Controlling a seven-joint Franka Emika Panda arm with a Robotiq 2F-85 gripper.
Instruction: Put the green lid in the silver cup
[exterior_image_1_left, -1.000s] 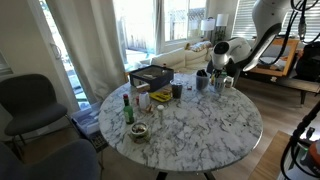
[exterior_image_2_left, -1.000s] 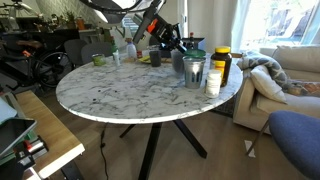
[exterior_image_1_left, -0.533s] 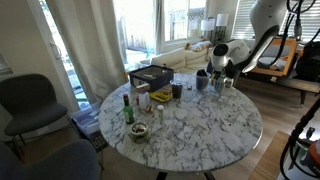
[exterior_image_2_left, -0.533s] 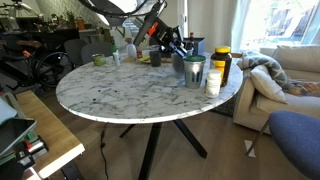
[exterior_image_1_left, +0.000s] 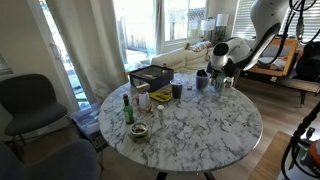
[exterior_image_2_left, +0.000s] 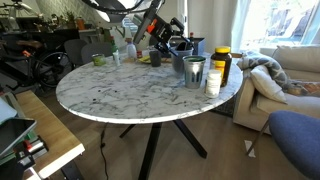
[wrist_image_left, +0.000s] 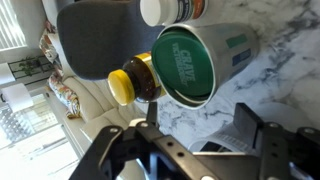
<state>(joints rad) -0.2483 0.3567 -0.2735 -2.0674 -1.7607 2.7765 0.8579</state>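
Observation:
In the wrist view the silver cup (wrist_image_left: 215, 55) stands on the marble table, and the dark-green lid (wrist_image_left: 185, 62) lies inside its mouth. My gripper (wrist_image_left: 200, 120) hangs above and just to one side of the cup. Its jaws are apart with nothing between them, and marble and the rim of a pale grey tub show in the gap. In both exterior views the gripper (exterior_image_2_left: 168, 40) (exterior_image_1_left: 217, 66) hovers over the cluster of cups near the table's edge. The silver cup (exterior_image_2_left: 194, 72) stands there; the lid can be made out in only the second of those views.
An amber bottle with a yellow cap (wrist_image_left: 128, 85) and a white bottle (exterior_image_2_left: 212, 83) stand right beside the silver cup. A tall green glass bottle (exterior_image_1_left: 127, 108), a small bowl (exterior_image_1_left: 138, 131) and a black box (exterior_image_1_left: 152, 75) occupy the table's other side. Chairs and a sofa surround the table.
The jaws have gone from shut to open, and the gripper has lifted slightly above the cups. The green lid now rests in the silver cup.

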